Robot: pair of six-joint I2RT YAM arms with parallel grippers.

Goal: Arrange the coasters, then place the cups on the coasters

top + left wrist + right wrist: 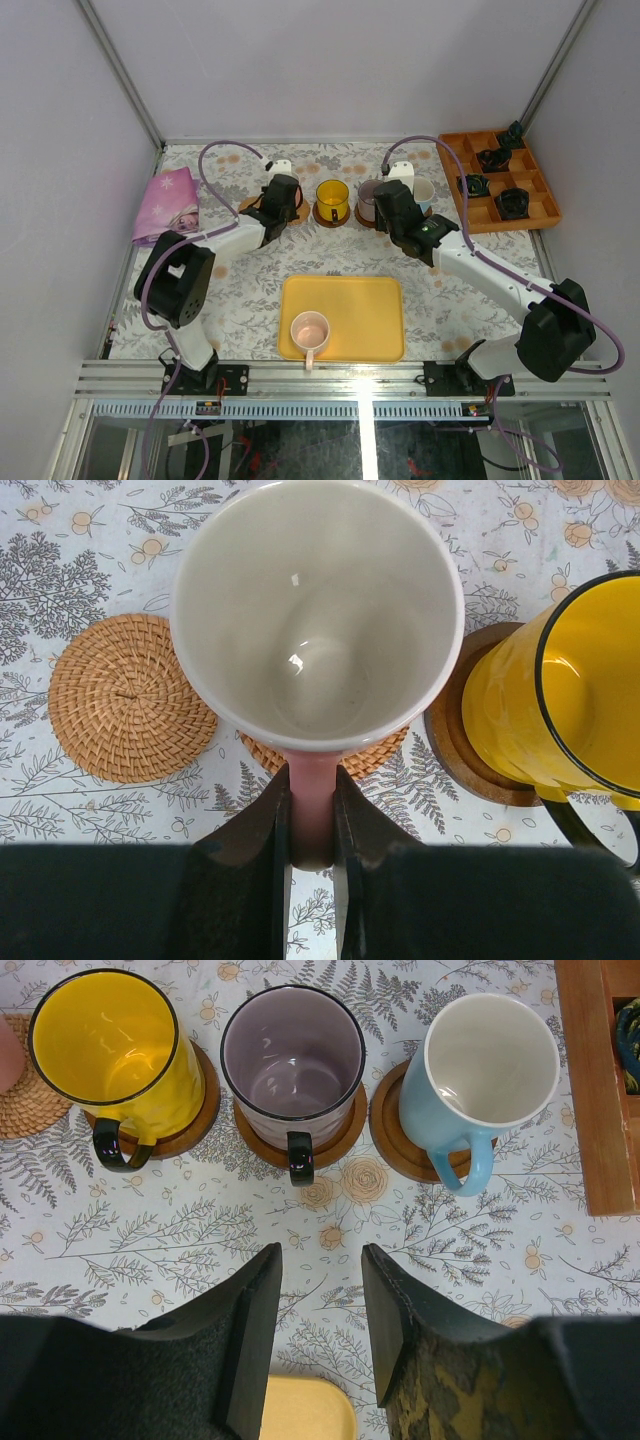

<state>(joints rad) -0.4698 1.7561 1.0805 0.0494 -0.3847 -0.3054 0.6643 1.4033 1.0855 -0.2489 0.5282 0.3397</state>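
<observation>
Over a tan coaster (385, 752), the left gripper (313, 820), closed on the handle of the pink cup (315, 610), should lower it level and centred before opening; the right gripper (320, 1300) stands open, empty.

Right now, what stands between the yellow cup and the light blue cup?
The purple-grey cup on a dark brown coaster stands between the yellow cup and the light blue cup; the right wrist view shows this clearly.

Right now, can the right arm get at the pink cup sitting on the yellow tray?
Probably yes. The right claw is open and empty, and the pink cup stands alone on the yellow tray, with nothing between them. The arm would have to pull back toward its base.
</observation>
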